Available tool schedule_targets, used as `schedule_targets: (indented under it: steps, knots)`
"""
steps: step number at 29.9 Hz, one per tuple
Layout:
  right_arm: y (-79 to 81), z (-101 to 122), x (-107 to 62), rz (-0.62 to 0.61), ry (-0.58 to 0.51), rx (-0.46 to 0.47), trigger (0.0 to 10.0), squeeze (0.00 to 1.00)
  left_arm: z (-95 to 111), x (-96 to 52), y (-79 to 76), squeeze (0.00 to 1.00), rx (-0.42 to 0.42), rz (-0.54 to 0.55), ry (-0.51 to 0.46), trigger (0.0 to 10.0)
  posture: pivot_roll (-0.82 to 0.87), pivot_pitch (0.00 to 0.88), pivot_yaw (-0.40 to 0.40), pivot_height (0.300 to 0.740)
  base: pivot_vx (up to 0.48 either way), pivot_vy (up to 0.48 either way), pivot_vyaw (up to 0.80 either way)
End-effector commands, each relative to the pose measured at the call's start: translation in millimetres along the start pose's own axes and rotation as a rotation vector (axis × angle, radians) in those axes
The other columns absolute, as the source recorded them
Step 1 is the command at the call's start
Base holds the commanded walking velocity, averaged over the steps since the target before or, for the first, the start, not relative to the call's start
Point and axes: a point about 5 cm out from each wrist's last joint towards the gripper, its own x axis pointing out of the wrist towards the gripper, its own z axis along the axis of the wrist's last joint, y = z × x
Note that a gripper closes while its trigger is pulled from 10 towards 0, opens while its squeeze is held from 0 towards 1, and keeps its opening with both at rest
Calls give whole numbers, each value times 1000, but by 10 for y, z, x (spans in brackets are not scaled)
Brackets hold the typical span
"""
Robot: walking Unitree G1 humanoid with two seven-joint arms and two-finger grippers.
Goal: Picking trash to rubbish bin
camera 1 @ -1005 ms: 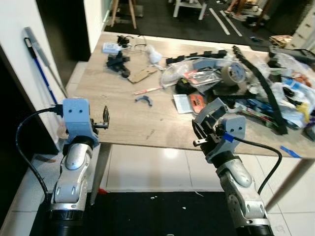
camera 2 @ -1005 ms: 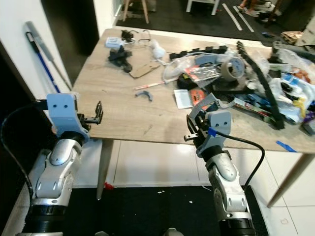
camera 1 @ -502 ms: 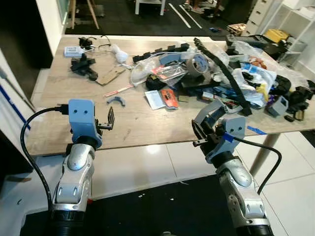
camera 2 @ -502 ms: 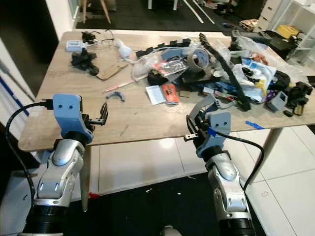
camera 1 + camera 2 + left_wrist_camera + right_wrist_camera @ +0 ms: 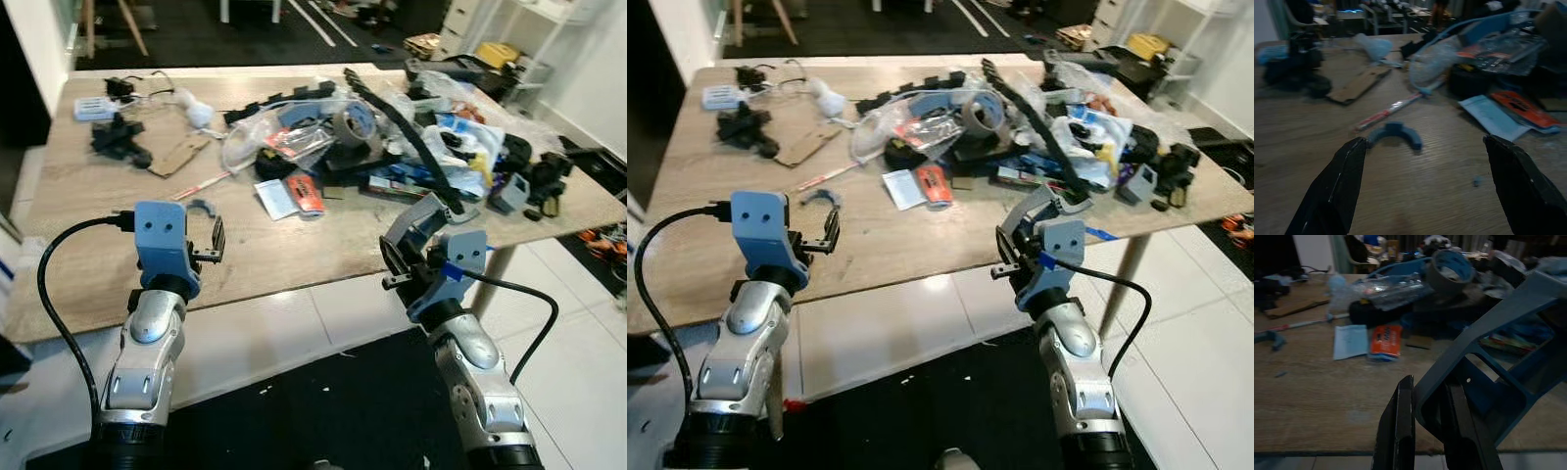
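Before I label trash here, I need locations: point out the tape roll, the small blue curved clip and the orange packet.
tape roll (image 5: 355,121), left eye view, its side wall
blue curved clip (image 5: 1396,133), left wrist view, top of arch
orange packet (image 5: 1385,341), right wrist view, its face

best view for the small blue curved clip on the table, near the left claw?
Left wrist view: the blue curved clip lies on the bare wood between the open left claw's fingers, its arch shape plain. Both eye views show it small, beside the claw's blue housing. The right wrist view catches it at the frame edge, cut off.
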Motion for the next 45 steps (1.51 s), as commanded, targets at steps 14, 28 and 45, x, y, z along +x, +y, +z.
schedule_targets:
  steps: [14, 28, 45]
  knots:
    - [-4, -12, -28, 4, 13, 14, 10000, 0, -49, -52, -36, 0, 8, -12, 21, 10000, -56, 144, -78, 740, 0, 0, -507]
    - [13, -18, -24, 20, 16, 18, 10000, 0, -45, -49, -30, 0, 7, -6, 19, 10000, -60, 146, -80, 740, 0, 0, -513]
    - [37, -56, -43, 37, 26, 26, 10000, 0, -36, -50, -64, 0, 8, -17, 11, 10000, -40, 102, -88, 740, 0, 0, -510]
